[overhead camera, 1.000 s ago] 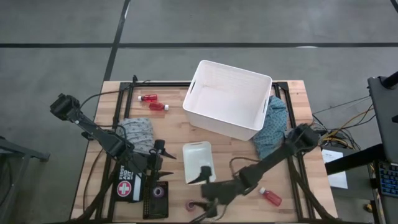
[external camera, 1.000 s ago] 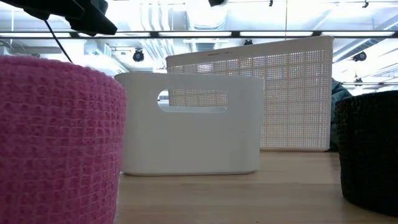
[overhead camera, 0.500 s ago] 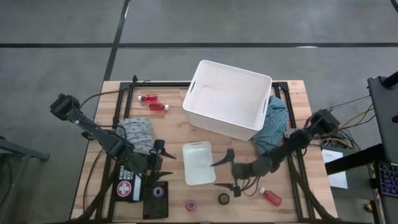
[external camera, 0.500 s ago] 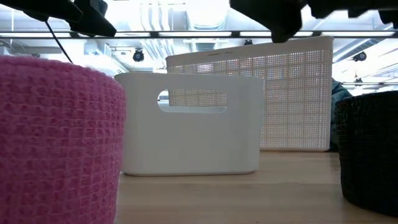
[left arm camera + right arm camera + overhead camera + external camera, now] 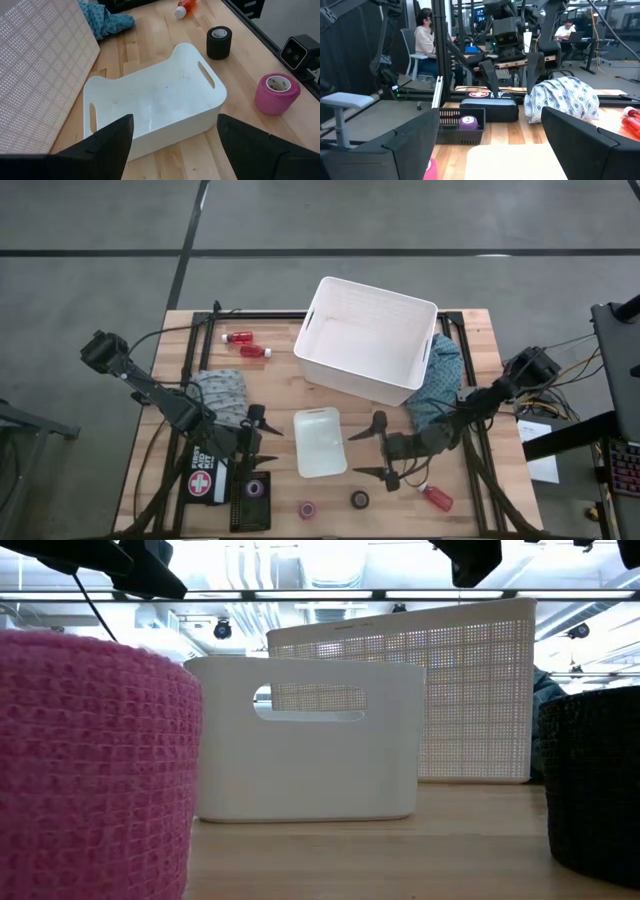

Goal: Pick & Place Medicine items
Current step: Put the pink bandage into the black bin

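Two red bottles (image 5: 237,337) (image 5: 255,351) lie at the far left, and a third red bottle (image 5: 435,498) lies near the right front. A pink roll (image 5: 307,509) and a dark roll (image 5: 359,499) stand on end by the near edge. The left wrist view shows the same pink roll (image 5: 276,92) and dark roll (image 5: 219,42). My left gripper (image 5: 261,439) hangs open, left of the small white tray (image 5: 320,442). My right gripper (image 5: 372,450) hangs open and level, right of that tray, holding nothing.
The big white basket (image 5: 368,338) stands at the far middle, with a teal cloth (image 5: 440,385) at its right. A patterned cloth (image 5: 222,392), a first-aid pouch (image 5: 205,478) and a black tray with a purple roll (image 5: 255,488) lie at the left front.
My right gripper has drawn back from the near edge by the rolls, toward the table's right and far side, and tipped up to level. It now hangs beside the small tray, and the dark roll it covered shows.
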